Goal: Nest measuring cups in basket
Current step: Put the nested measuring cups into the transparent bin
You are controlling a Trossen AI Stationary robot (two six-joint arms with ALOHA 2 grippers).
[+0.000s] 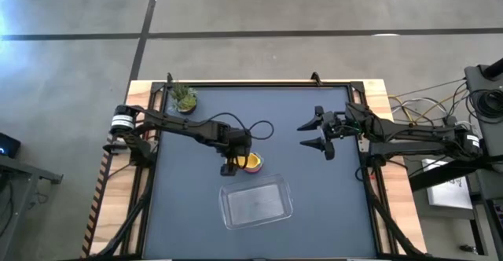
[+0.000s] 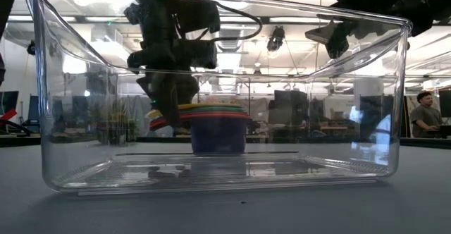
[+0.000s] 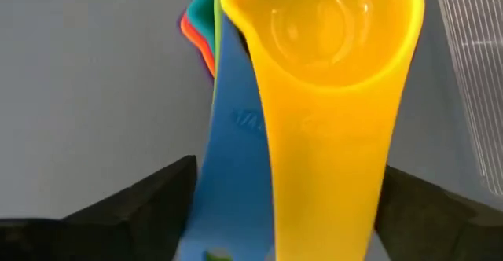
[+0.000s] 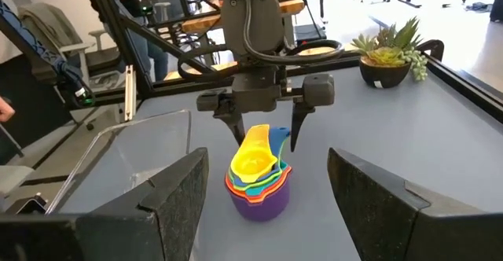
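The measuring cups (image 4: 255,184) stand nested in one stack on the dark table, the purple one at the bottom and the yellow one (image 3: 330,33) on top, just beyond the far wall of the clear basket (image 1: 225,202). The stack's handles (image 3: 314,159) stick out toward my left gripper. My left gripper (image 4: 266,139) points steeply down over the stack (image 1: 253,162), open, with one finger on either side of the yellow and blue handles. No touch between fingers and handles shows. My right gripper (image 1: 305,134) hovers open and level at the table's right, holding nothing.
A small potted plant (image 1: 185,98) stands at the table's far left corner. In the low view the basket's near wall (image 2: 70,121) fills the picture, with the stack (image 2: 218,125) behind it. A person (image 2: 425,114) sits in the room beyond the table.
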